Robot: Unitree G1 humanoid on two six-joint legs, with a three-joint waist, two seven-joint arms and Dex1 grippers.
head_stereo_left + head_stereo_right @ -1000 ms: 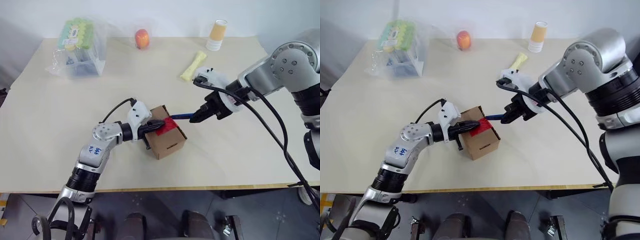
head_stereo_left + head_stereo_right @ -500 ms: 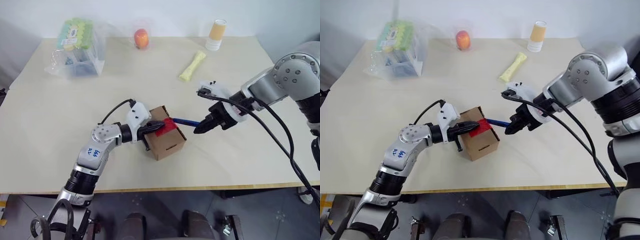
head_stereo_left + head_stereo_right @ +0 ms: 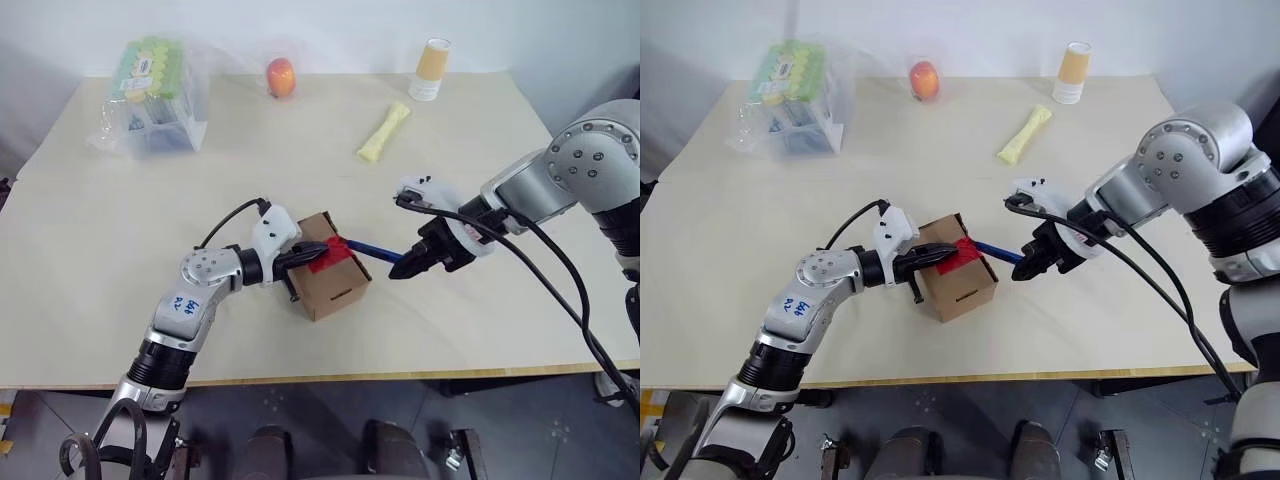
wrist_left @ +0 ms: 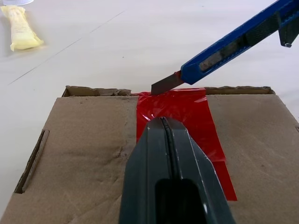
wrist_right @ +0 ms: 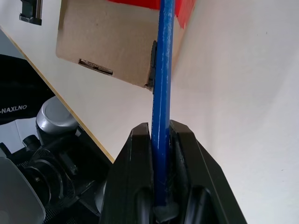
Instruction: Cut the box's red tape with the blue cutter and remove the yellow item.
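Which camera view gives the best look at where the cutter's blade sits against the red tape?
The left wrist view: the blue cutter shows its bare blade tip at the far edge of the red tape on the box. The eye views show the cutter reaching toward the tape, blade too small to judge. The right wrist view looks along its handle.

The box (image 3: pixel 332 265) sits on the bench (image 3: pixel 120 260) near its front edge, about at the centre, with the tape (image 4: pixel 187 126) across its top. The left hand (image 3: pixel 318 252) reaches in from nine o'clock and rests on the tape, while the right hand (image 3: pixel 400 270) at three o'clock holds the cutter (image 3: pixel 374 246), whose blade tip meets the tape at the box's far top edge. Toward the back edge stand a bag of goods (image 3: pixel 155 95) at eleven o'clock, a round fruit (image 3: pixel 281 75) at twelve, a paper cup (image 3: pixel 432 68) at one, and a bone-shaped piece (image 3: pixel 384 132) just in front of the cup.
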